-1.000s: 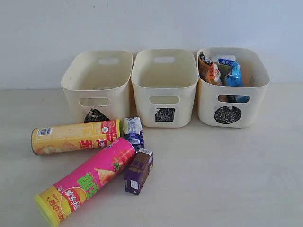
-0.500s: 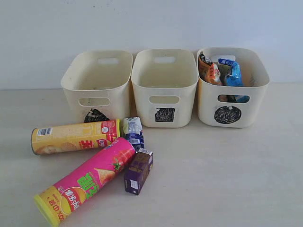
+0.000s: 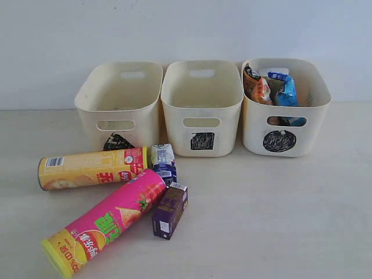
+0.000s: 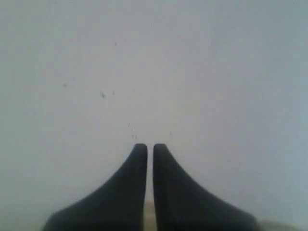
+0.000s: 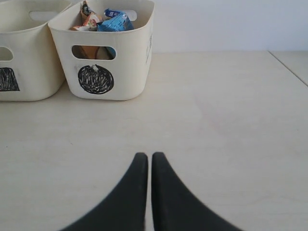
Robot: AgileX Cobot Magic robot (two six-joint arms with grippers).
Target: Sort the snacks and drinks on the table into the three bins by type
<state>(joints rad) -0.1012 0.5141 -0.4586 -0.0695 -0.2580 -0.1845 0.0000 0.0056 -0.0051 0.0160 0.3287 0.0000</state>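
On the table (image 3: pixel 279 209) lie a yellow chip tube (image 3: pixel 90 168), a pink chip tube with a yellow end (image 3: pixel 104 222), a blue-and-white carton (image 3: pixel 163 162) and a dark purple carton (image 3: pixel 170 211). Behind them stand the triangle bin (image 3: pixel 119 104), the square bin (image 3: pixel 201 107) and the circle bin (image 3: pixel 285 110) (image 5: pixel 103 48). The circle bin holds foil packets (image 3: pixel 272 88) (image 5: pixel 103 19). My left gripper (image 4: pixel 149 146) is shut and faces a blank grey wall. My right gripper (image 5: pixel 148 155) is shut over bare table, apart from the circle bin. Neither gripper shows in the exterior view.
A pale wall rises right behind the bins. In the right wrist view a table edge or seam (image 5: pixel 288 70) runs off to one side of the circle bin.
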